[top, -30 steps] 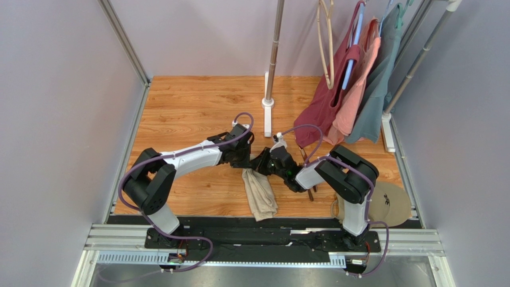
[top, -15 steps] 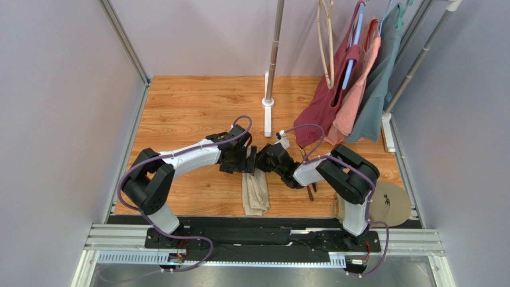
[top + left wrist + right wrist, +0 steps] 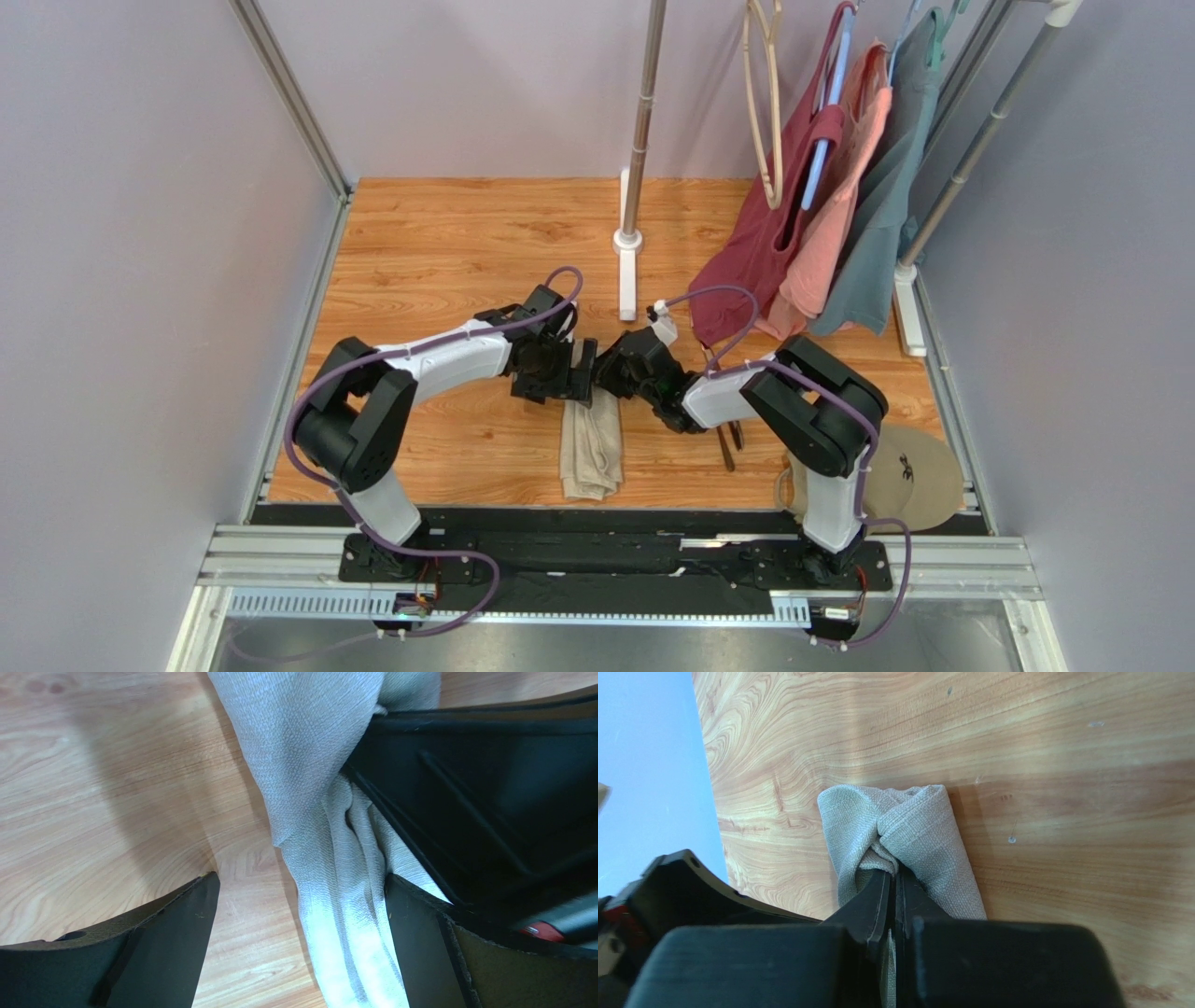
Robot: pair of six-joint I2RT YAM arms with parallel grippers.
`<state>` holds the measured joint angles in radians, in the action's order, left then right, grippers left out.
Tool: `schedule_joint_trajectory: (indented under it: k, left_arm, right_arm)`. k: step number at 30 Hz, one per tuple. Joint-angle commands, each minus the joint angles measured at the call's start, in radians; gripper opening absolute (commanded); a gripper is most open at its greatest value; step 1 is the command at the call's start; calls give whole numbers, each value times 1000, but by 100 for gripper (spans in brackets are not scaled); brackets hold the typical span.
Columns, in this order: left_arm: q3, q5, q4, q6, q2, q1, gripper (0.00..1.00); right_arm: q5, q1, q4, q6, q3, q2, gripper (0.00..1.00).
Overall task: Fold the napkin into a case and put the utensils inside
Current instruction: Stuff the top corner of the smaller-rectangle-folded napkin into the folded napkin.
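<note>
Closely facing, right tool (image 3: 892, 882) pinching napkin (image 3: 906, 822), left tool (image 3: 298, 885) splayed

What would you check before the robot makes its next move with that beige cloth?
1. Left tool released: ok, jaws wide, napkin loose between them.
2. Right tool holding the napkin: ok, shut on a fold at its far end.
3. Napkin folded narrow: ok, a slim oblong on the table.
4. Pocket open for cutlery: cannot tell.
5. Utensils inside: not ok, they lie on the table beside the right arm, apart from the napkin.
6. Tools clear of each other: cannot tell, they are very close.
</note>
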<state>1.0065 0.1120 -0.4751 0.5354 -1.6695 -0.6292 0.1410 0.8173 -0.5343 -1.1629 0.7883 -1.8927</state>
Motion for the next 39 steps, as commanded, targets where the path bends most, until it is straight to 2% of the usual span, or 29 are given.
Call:
schedule_joint_trajectory:
  k: [1,5,10,16,22,26,31,36,38,39]
  left_arm:
    - [7,51,180,-40,-29,-6,95]
    - [17,41,174,-26,-36,0,95]
    - [-74,60,246,20,59,6,98]
    - [-124,57,311,-11,120,19,99]
    - [-77,80,297,23,47,25,99]
    - [-159,124,397,70,82,25,99]
    - [-238,94,520,92,148,29,99]
    - [-183,92,495,110,42,29,98]
    - [-145,68,434,116,10,29,95]
    - [-137,40,422,133,-16,29,90]
  right_arm:
    - [-33,20,82,-5,54,-19,2]
    - [-64,20,31,3,39,-26,2]
    - [-80,19,5,26,28,-13,2]
    - [-185,5,-47,0,17,-28,3]
    - [-190,5,-55,-18,8,-29,2]
    - [-182,5,-59,6,-3,-2,2]
    - [-193,-1,-59,16,0,-11,2]
    - [-238,-10,-44,28,31,-40,2]
    - [-239,-10,-12,42,46,-37,2]
    - [-238,-10,-22,43,43,-36,2]
